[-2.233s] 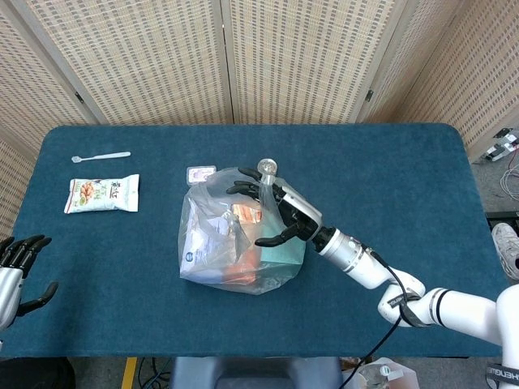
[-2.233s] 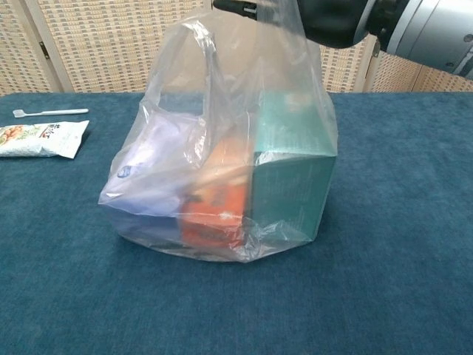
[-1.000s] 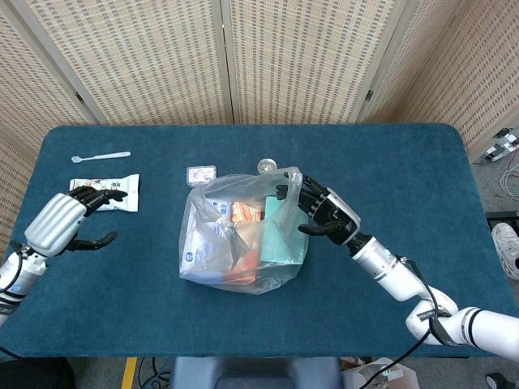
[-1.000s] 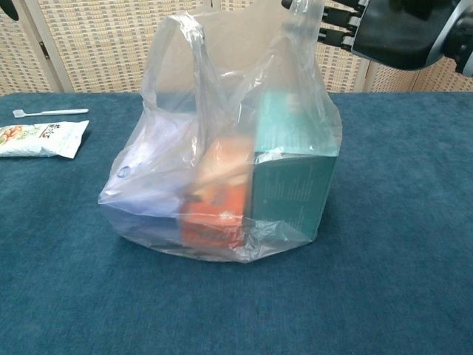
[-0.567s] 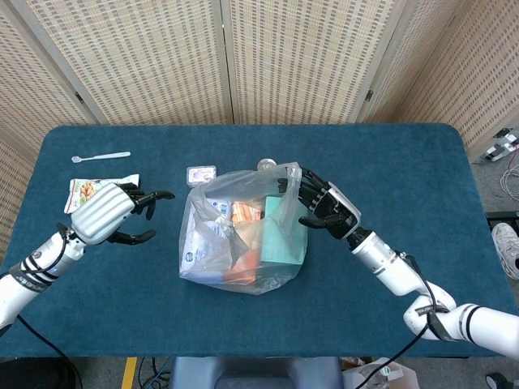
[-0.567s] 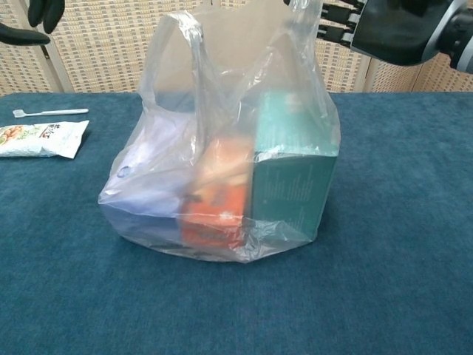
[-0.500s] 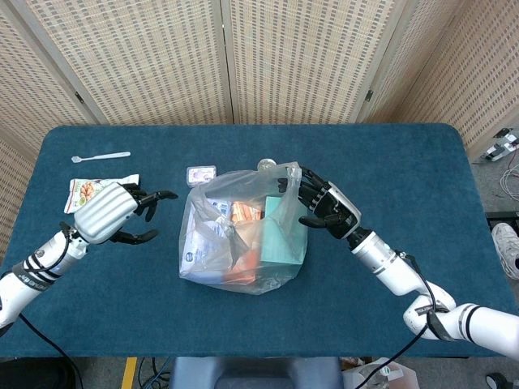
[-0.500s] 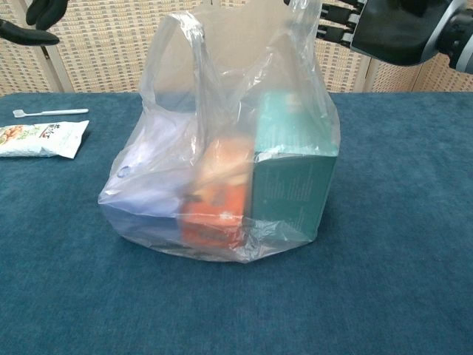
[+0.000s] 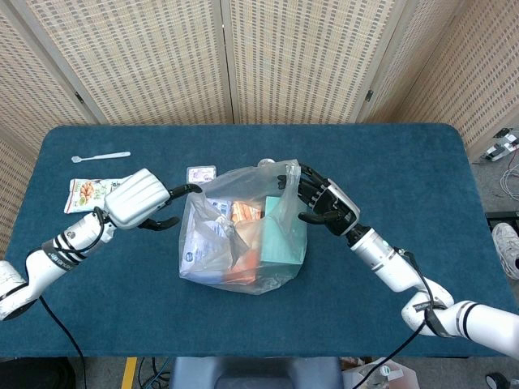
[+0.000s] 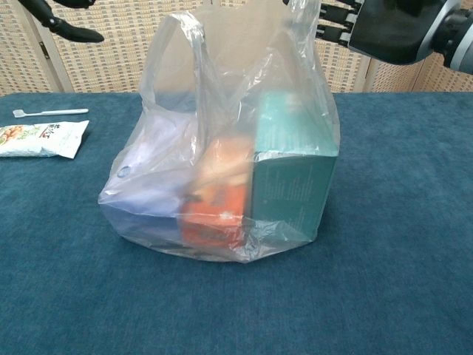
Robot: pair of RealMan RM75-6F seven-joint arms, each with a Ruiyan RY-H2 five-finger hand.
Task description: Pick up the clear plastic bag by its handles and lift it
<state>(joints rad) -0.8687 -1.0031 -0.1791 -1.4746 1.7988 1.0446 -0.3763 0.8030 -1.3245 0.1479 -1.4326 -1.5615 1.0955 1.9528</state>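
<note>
The clear plastic bag [image 9: 242, 243] stands mid-table with a teal box, an orange box and a white-blue pack inside; the chest view shows the bag [image 10: 222, 170] up close. My right hand [image 9: 326, 207] is at its right side, fingers mostly open and hooked into the raised right handle [image 9: 289, 175]. In the chest view that handle [image 10: 301, 18] runs up to the right hand [image 10: 392, 26] at the top edge. The left handle [image 10: 183, 33] stands free. My left hand [image 9: 138, 201] hovers left of the bag, open, its fingertips close to the bag's upper left edge and holding nothing.
A snack packet [image 9: 83, 193] lies at the left, partly behind my left hand, with a white spoon-like utensil [image 9: 101, 156] beyond it. A small flat packet [image 9: 200, 173] and a round object [image 9: 265, 163] lie just behind the bag. Woven screens stand behind the blue table [image 9: 405, 162].
My left hand has travelled from the table's left edge rightward until its fingers are beside the bag. The right hand drew out of the bag's mouth to the right and keeps the right handle raised.
</note>
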